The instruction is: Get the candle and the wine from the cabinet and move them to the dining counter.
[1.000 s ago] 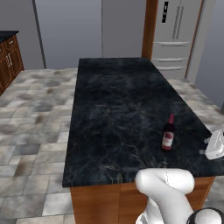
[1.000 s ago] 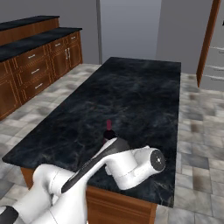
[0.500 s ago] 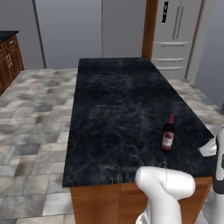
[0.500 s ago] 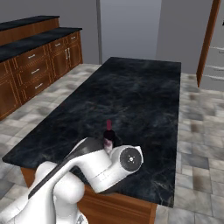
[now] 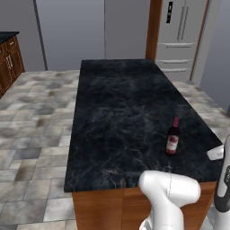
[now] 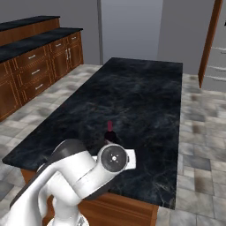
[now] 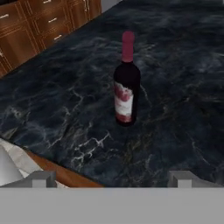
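The wine, a dark bottle with a red capsule and a red-and-white label, stands upright on the dining counter near its front right corner. It also appears as the wine on the black marble dining counter, and as the wine just behind my elbow on the dining counter. My gripper is open and empty, drawn back from the bottle over the counter's near edge. The candle and the cabinet are out of view.
Brown base cabinets with drawers line the wall to the left under a black countertop. A grey fridge and a wooden panel stand beyond the island's far end. Tiled floor surrounds the island.
My arm has folded back toward the base, its elbow swinging left in the right base view. The wine stays where it stood. The jaws remain open.
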### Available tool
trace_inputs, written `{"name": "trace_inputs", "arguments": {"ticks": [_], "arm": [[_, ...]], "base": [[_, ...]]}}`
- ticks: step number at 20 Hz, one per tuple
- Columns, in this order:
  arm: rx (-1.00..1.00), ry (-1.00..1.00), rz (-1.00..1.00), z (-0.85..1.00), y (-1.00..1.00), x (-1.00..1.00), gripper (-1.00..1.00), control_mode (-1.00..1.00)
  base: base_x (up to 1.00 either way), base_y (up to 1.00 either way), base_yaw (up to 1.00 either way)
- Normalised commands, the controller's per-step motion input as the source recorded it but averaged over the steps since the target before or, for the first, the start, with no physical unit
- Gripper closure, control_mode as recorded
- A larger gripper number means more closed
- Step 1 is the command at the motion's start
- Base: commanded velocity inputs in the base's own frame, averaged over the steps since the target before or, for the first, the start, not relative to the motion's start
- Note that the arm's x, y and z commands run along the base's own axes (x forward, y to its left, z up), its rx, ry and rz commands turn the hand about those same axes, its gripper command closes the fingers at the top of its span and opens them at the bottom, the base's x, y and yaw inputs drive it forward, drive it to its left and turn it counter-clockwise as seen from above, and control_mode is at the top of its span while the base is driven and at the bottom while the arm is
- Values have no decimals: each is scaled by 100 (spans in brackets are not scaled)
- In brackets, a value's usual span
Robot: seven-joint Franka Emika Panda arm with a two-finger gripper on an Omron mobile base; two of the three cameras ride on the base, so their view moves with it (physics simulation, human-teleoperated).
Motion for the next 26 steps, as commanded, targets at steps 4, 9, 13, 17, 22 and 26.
{"name": "trace_inputs", "arguments": {"ticks": [4, 9, 13, 17, 22, 26], "arm": [[11, 18, -7, 36, 9, -34, -100, -100], [10, 19, -4, 28, 20, -19, -100, -100], [5, 18, -8, 16, 24, 0, -100, -100], [6, 12, -7, 12, 25, 0, -100, -100], [3, 3, -2, 10, 15, -2, -100, -100], [0, -2, 0, 1, 0, 0, -100, -100]], "base": [[0, 0, 0], [0, 0, 0], [0, 0, 0], [0, 0, 0], [0, 0, 0], [0, 0, 0]]}}
